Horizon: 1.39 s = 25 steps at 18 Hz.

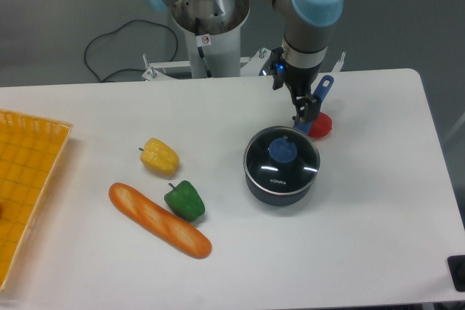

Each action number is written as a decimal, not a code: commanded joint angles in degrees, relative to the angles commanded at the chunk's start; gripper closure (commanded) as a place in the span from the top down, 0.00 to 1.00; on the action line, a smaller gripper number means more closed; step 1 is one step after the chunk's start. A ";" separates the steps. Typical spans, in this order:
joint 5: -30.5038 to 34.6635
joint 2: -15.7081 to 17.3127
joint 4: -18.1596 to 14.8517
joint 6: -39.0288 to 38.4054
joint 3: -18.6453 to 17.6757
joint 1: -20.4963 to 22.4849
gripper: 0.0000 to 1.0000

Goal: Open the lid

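Nearest the camera, a long loaf of bread [159, 221] lies slantwise on the white table [363, 252], and a green pepper [185, 200] sits just against its upper side. A yellow pepper [160, 156] rests a little farther back, apart from both. At the left edge a yellow woven tray [25, 186] runs out of view.

To the right of the peppers stands the dark pot [280, 192], and the lid [281, 155] sits flat on it, closed, its metal rim matching the pot's mouth. The blue knob [282, 150] rises from the centre of the glass, and the lettering on the glass faces the camera.

My gripper [305, 118] hangs just behind the pot's far rim, pointing downward. My fingers are spread wide apart, and they grip nothing. They are apart from the knob, beyond it and to its right.

Just behind the pot, a red object [322, 125] lies on the table beside my fingertips, partly hidden by them. A blue handle [324, 86] slants up past my wrist; whether it belongs to the pot I cannot tell.

Farther back stands my base column [211, 30], with a black cable [116, 52] looping on the floor to its left.
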 joint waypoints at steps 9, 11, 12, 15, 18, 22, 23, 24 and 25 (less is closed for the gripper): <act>-0.09 0.53 1.22 0.00 -2.89 0.17 1.00; -0.09 0.62 2.46 -0.09 -3.25 0.53 1.00; -0.09 0.62 2.46 -0.26 -3.16 0.53 1.00; 0.09 0.79 2.64 -3.68 -3.08 0.18 1.00; -0.09 0.79 2.64 -5.97 -3.52 0.18 1.00; -0.09 0.62 2.72 -10.62 -3.34 0.09 1.00; 0.00 0.44 2.99 -12.72 -3.17 0.09 1.00; 0.00 0.35 2.99 -14.75 -3.16 0.09 1.00; 0.00 0.26 2.90 -16.33 -3.16 0.26 1.00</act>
